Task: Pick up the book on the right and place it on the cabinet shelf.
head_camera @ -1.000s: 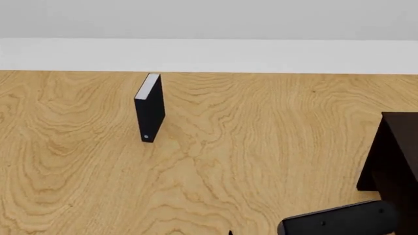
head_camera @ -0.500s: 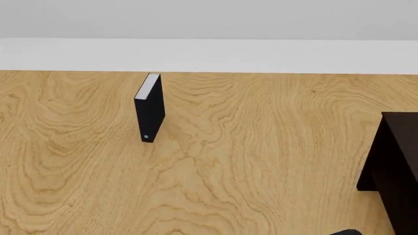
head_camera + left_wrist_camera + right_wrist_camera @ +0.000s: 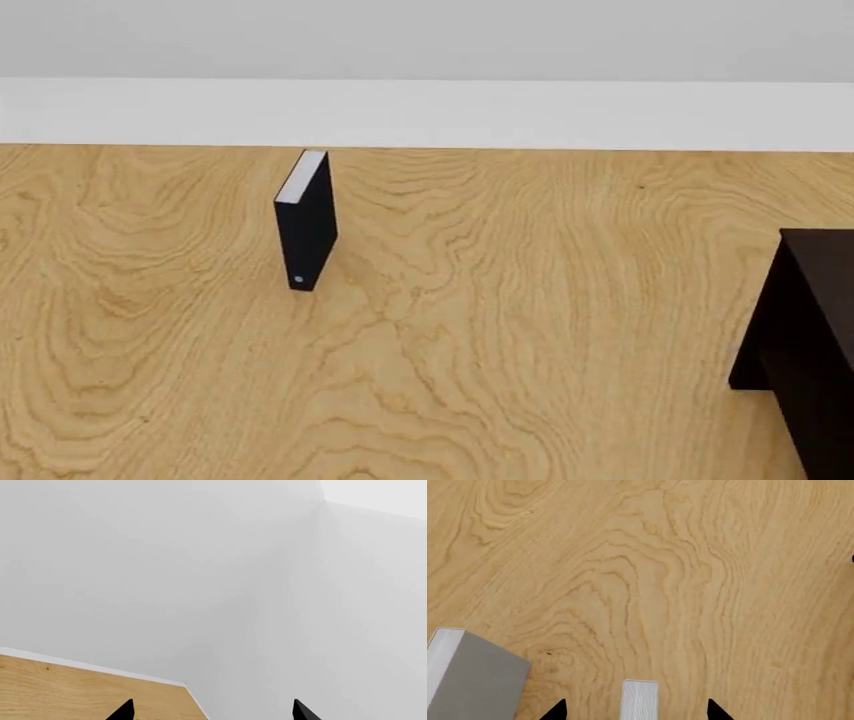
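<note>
Right gripper [image 3: 635,711] spread wide, only its two dark fingertips [image 3: 557,710] showing at the edge of the right wrist view, pointed down at the wooden table [image 3: 694,580]. Framed in the gap between those tips, with bare wood on either side: a narrow white strip of page edges with a thin grey border, the thinner grey book [image 3: 639,700] seen edge on; not possible to tell whether below the tips or level with them. Outside the gap, just beyond one tip: the book [image 3: 480,677], thick, plain light grey cover, white page edges [image 3: 444,655] along one side, standing apart from the thinner one and untouched by either fingertip. Left gripper [image 3: 212,712] likewise spread wide, holding nothing, aimed at a white wall [image 3: 167,570] over a corner of the table. In the head view, farther off and left of centre: a black book [image 3: 307,225] standing upright near the far edge of the table, its only mark a small white dot [image 3: 298,280] low on the spine, no readable writing. At the right edge, nearer: the cabinet shelf [image 3: 807,340], very dark brown, only partly in frame, its contents not visible.
</note>
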